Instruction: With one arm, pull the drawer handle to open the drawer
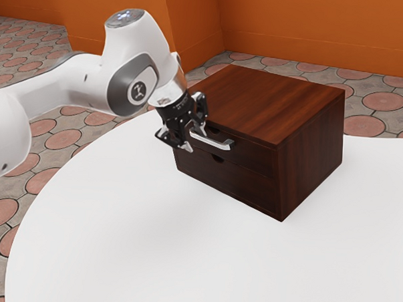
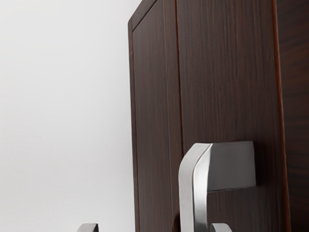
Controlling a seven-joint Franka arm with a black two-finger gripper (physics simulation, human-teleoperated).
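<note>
Wrist view is showing the handle [image 2: 194, 193] right next to me, a shiny silver bar sticking out from dark wood. My fingertips [image 2: 88, 227] are sitting one on each side of the bar, and at least one is not touching it. So my end effector [image 1: 177, 142] is hanging open around the handle, not squeezing it.

I am thinking that is the first way this could go wrong. If I am pulling before I am squeezing, my fingers could be sliding right off and the drawer [image 1: 238, 149] would not be moving.

From the exterior view, I am holding near the end of the handle, close to its bend, not the middle. Pulling there could be tugging the drawer crooked, and it might be getting stuck.

The drawer is the top one in the cabinet [image 1: 277, 107], above the lower drawer [image 1: 230, 179]. It is looking shut to me, but I am not sure.

The cabinet is just resting on the smooth white table [image 1: 150, 242]. If I am yanking hard, the whole cabinet could be sliding toward me with the drawer not opening.
</note>
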